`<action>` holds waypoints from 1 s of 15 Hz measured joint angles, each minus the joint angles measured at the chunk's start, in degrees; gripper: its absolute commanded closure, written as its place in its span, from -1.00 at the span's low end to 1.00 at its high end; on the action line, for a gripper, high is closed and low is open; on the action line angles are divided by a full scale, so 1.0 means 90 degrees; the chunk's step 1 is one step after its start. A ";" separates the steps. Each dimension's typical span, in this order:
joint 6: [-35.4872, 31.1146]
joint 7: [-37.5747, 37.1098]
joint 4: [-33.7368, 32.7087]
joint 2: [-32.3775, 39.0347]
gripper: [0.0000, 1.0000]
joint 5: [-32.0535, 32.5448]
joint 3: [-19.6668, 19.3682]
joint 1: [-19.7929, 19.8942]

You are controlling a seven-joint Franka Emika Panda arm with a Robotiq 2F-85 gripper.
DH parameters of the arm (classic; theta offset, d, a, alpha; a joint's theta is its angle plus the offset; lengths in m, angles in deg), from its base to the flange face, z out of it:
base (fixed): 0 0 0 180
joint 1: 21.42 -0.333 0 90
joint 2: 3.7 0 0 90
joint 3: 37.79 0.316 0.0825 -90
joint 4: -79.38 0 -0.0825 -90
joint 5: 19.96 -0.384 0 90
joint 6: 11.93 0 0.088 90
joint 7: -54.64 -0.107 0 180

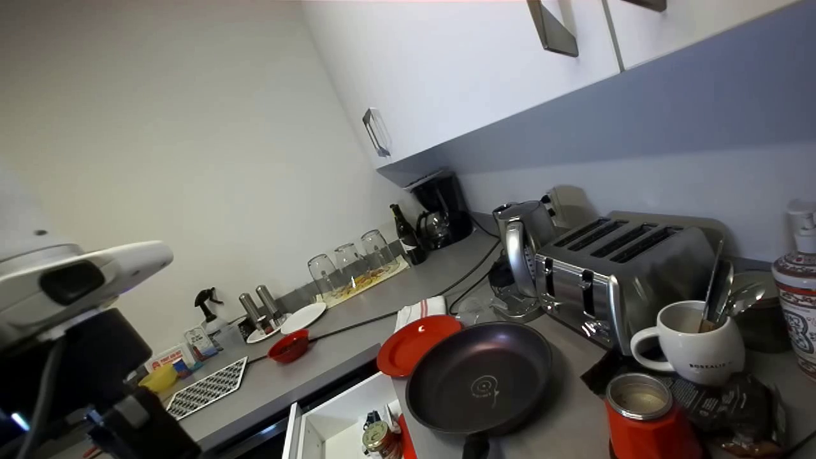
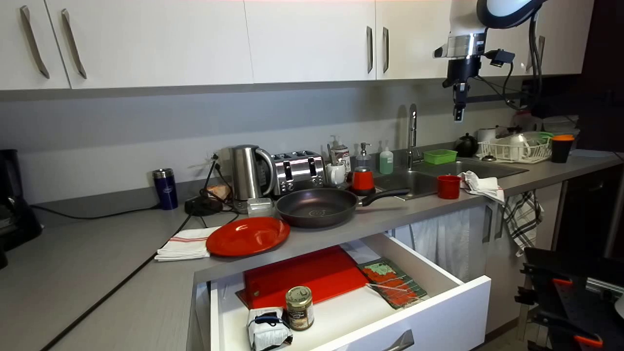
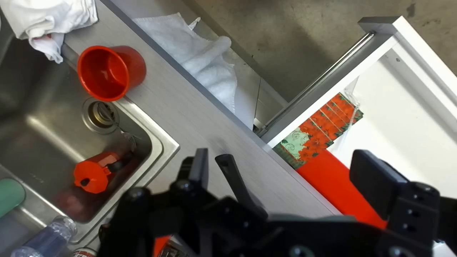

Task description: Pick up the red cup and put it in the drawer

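The red cup [image 2: 448,187] stands upright on the counter by the sink's front edge. In the wrist view the cup [image 3: 137,67] is at upper left, its mouth showing empty. The drawer [image 2: 414,268] is pulled out below the counter. Inside it are a red board [image 2: 307,278], a poinsettia-patterned packet [image 2: 392,282], a can [image 2: 299,308] and a wrapped packet [image 2: 269,329]. High above the counter, near the sink, hangs my gripper [image 2: 458,116]. In the wrist view the gripper [image 3: 282,160] stands wide open, nothing between its fingers. The cup is beyond its left finger.
A black frying pan [image 2: 317,208] sits on the counter, its handle [image 3: 235,178] pointing toward the sink. Near it are a red plate [image 2: 248,236], toaster [image 2: 298,173] and kettle [image 2: 246,170]. A tall faucet [image 2: 413,131] rises behind the sink. A white cloth [image 2: 482,186] lies near the cup.
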 measured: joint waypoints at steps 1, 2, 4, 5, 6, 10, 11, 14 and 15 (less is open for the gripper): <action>0.0000 0.0000 0.0002 0.0009 -1.00 0.0000 0.0000 -0.0003; -0.0004 0.0005 0.0008 0.0029 -1.00 0.0004 0.0000 -0.0005; -0.0032 0.0016 0.0038 0.0115 -1.00 0.0045 -0.0011 -0.0005; -0.0054 0.0017 0.0049 0.0184 -1.00 0.0096 -0.0028 -0.0001; -0.0084 0.0017 0.0049 0.0268 -1.00 0.0158 -0.0061 0.0005; -0.0341 0.0041 0.0005 0.0660 -1.00 0.0610 -0.0262 0.0158; -0.0428 0.0070 -0.0027 0.0761 -1.00 0.0736 -0.0329 0.0220; -0.0742 0.0314 -0.0153 0.1041 -1.00 0.0910 -0.0600 0.0399; -0.0869 0.0455 -0.0220 0.1134 -1.00 0.0892 -0.0732 0.0445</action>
